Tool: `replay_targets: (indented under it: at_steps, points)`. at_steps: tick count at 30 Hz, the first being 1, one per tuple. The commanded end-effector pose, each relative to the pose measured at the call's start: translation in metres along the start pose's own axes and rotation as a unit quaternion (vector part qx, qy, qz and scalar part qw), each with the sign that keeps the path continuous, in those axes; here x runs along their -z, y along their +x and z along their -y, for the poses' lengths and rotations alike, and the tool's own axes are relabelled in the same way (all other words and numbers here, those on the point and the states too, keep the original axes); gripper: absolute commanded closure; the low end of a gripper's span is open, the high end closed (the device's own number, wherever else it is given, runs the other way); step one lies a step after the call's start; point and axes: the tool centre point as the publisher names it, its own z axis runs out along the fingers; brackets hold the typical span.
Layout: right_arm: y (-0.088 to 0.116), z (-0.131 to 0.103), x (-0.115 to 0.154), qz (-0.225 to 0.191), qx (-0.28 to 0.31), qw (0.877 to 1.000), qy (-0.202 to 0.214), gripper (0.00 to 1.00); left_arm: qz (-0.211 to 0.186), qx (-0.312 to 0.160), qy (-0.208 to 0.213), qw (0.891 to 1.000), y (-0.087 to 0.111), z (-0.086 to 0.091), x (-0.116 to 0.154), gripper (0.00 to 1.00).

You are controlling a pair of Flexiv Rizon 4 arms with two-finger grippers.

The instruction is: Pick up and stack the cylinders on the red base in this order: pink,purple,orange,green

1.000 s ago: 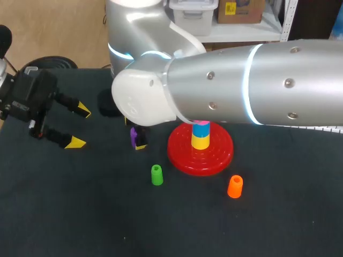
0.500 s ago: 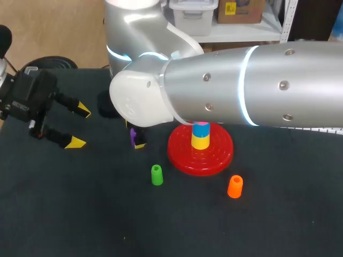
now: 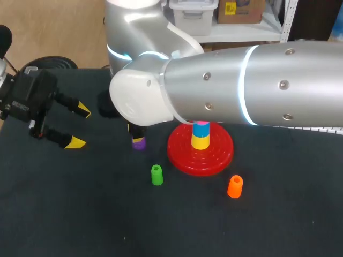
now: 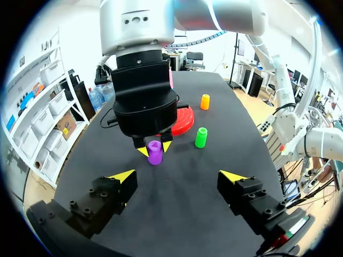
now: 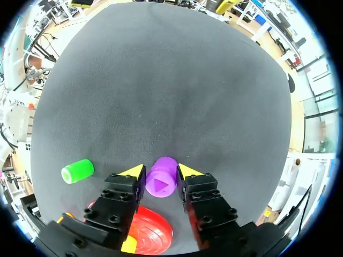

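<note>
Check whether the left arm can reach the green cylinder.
Probably yes: the left gripper is open, with bare table up to the green cylinder; the right gripper sits aside at the purple cylinder.

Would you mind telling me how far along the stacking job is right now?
Done: the pink cylinder tops the stack on the red base. In hand: the right gripper is shut on the purple cylinder, which stands on the table. Left: stacking purple, then the orange cylinder and green cylinder, both loose on the table. The left gripper is open, empty.
</note>
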Motion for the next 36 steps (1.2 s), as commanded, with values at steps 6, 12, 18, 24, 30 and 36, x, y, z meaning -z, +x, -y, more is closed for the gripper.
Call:
replay_targets:
  at_steps: [6, 12, 18, 24, 30, 36]
  points:
    - [0.003, -0.005, 0.002, 0.003, -0.001, 1.0, 0.003, 1.0, 0.001, -0.001, -0.001, 1.0, 0.001, 0.0, -0.001, 0.0]
    - [0.004, -0.006, 0.009, -0.003, -0.002, 1.0, 0.007, 1.0, 0.001, -0.001, -0.001, 1.0, 0.001, 0.0, -0.001, 0.0]
    - [0.005, -0.007, 0.02, -0.014, -0.001, 1.0, 0.01, 1.0, 0.001, -0.001, -0.001, 1.0, 0.001, 0.0, -0.001, 0.0]
    - [0.006, -0.005, 0.037, -0.021, -0.004, 0.999, 0.024, 1.0, 0.001, -0.001, -0.001, 1.0, 0.001, 0.0, -0.001, 0.0]
    - [0.01, -0.001, 0.055, -0.025, -0.01, 0.999, 0.042, 1.0, 0.001, -0.001, -0.001, 1.0, 0.001, 0.0, -0.001, 0.0]
    - [0.018, 0.006, 0.086, -0.027, -0.019, 0.997, 0.066, 1.0, 0.001, -0.001, -0.001, 1.0, 0.001, 0.0, -0.001, 0.0]
